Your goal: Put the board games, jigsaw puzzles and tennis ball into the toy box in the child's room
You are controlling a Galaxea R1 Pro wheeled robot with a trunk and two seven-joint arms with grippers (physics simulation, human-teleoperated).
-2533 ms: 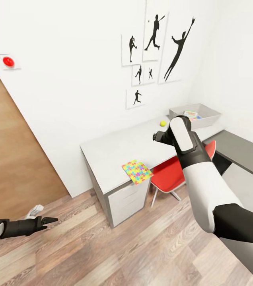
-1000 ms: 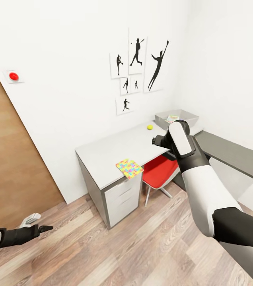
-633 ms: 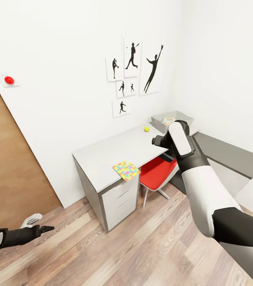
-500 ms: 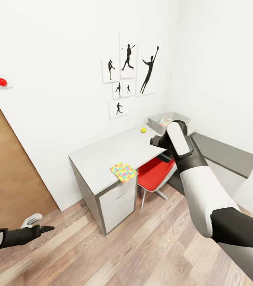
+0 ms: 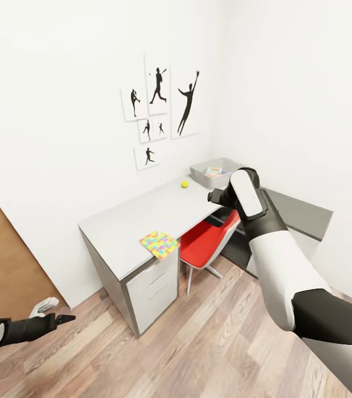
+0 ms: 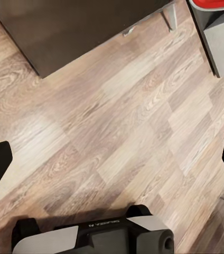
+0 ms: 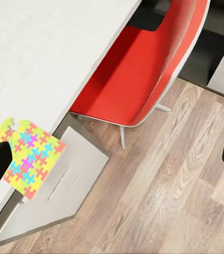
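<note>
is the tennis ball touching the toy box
Apart. The head view shows the tennis ball resting on the table with a strip of bare desktop between it and the toy box.

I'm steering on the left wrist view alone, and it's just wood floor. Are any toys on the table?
Observer: Yes. A jigsaw puzzle lies at the near corner of the table, overhanging the edge above the drawers.
Operator: Anything else up there?
Observer: A tennis ball sits on the desktop, close to the toy box but apart from it.
Operator: Is the right gripper free?
Observer: The right gripper is open, with nothing between its fingers.
</note>
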